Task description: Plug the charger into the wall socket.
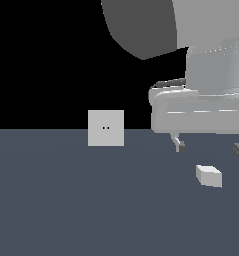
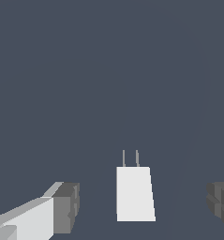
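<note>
The charger (image 1: pixel 209 175) is a small white-grey block lying on the dark floor at the exterior view's right. In the wrist view the charger (image 2: pixel 134 193) shows two thin prongs at one end. The wall socket (image 1: pixel 106 128) is a flat upright light-grey square panel with two tiny dark holes, standing at the exterior view's centre-left. My gripper (image 1: pixel 210 148) hangs just above the charger, open, its dark fingertips (image 2: pixel 66 207) spread wide to either side of the block without touching it.
The large grey arm body (image 1: pixel 201 100) fills the exterior view's upper right. The dark blue-grey floor (image 1: pixel 66 200) stretches between the charger and the socket.
</note>
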You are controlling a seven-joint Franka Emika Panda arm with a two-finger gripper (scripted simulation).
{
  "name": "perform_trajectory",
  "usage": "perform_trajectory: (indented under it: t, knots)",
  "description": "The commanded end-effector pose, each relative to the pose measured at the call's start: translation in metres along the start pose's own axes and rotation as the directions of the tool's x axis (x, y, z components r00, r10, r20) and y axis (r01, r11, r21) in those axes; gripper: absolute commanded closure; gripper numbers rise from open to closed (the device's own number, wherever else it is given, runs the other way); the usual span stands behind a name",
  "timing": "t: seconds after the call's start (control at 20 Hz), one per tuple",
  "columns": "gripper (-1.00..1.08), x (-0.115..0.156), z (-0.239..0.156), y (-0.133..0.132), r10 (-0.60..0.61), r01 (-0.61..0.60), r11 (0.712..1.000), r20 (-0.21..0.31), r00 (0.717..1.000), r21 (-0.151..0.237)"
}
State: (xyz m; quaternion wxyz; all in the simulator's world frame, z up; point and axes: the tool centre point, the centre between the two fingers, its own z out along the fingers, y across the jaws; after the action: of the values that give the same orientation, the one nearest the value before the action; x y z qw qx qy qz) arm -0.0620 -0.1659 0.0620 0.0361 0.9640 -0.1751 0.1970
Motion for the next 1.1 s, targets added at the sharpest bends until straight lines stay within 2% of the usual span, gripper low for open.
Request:
perform_trajectory:
  t: [0.0, 1.0, 1.05]
  knots:
    - [-0.92, 0.0, 0.0, 0.0, 0.0, 0.0, 1.0, 0.0, 1.0, 0.0]
    - [-0.92, -0.02, 0.046, 0.0, 0.0, 0.0, 1.0, -0.001, 1.0, 0.001]
    - [1.08, -0.02, 0.046, 0.0, 0.0, 0.0, 1.0, -0.001, 1.0, 0.001]
